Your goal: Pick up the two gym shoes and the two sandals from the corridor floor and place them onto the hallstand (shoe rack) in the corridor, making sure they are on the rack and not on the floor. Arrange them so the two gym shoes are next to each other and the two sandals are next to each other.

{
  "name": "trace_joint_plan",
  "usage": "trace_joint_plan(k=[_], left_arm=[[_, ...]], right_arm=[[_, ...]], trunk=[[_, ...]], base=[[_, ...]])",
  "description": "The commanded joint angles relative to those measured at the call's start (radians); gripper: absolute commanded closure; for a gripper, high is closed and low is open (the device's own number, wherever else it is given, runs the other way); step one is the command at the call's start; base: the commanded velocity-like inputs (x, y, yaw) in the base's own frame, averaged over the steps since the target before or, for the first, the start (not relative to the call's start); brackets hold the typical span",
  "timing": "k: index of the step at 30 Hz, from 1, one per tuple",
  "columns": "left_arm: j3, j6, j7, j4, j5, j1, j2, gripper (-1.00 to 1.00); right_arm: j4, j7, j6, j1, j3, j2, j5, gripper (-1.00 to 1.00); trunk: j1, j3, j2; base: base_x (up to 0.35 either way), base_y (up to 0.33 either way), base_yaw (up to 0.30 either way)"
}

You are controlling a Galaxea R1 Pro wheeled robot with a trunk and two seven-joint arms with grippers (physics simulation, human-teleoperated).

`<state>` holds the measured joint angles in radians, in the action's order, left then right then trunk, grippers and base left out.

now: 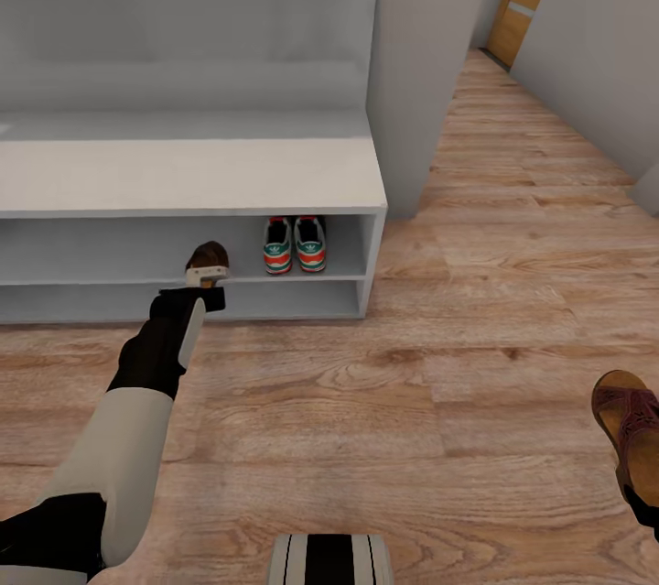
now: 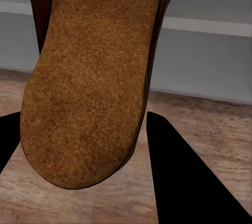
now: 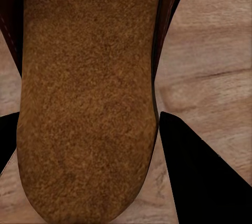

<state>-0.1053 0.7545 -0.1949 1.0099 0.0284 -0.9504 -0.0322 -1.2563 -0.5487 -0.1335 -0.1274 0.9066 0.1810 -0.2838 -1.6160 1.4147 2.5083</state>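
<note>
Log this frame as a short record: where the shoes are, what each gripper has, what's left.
sneakers: pair side by side on the rack's upper shelf
rack: low grey-white unit
left gripper: shut on a sandal, at the shelf's front edge
right gripper: shut on the other sandal, above the floor
left to do: both sandals onto the rack, next to each other

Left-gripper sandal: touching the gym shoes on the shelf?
Apart. Head view shows bare shelf between the sandal in the left gripper and the gym shoes.
</note>
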Motion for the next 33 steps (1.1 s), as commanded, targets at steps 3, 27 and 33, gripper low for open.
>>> trace_joint_plan(k=[3,27,33], left_arm=[[0.0,-0.002,0.004,-0.006,0.004,0.0,0.0,1.0],[-0.002,-0.02,0.005,-0.013,0.003,0.001,0.024,1.0],[-0.001,-0.042,0.006,-0.013,-0.004,0.001,0.034,1.0]], right_arm=[[0.0,0.001,-0.002,0.0,0.0,0.0,0.003,1.0],[0.0,0.001,0.0,0.0,0.0,0.0,0.003,1.0],[0.0,0.001,0.001,0.0,0.0,0.0,0.004,1.0]], trunk=[[0.0,0.0,0.0],[0.0,0.0,0.0],[0.0,0.0,0.0]], base=[[0.125,0.0,0.0],[0.023,0.0,0.0],[0.222,0.035,0.0]])
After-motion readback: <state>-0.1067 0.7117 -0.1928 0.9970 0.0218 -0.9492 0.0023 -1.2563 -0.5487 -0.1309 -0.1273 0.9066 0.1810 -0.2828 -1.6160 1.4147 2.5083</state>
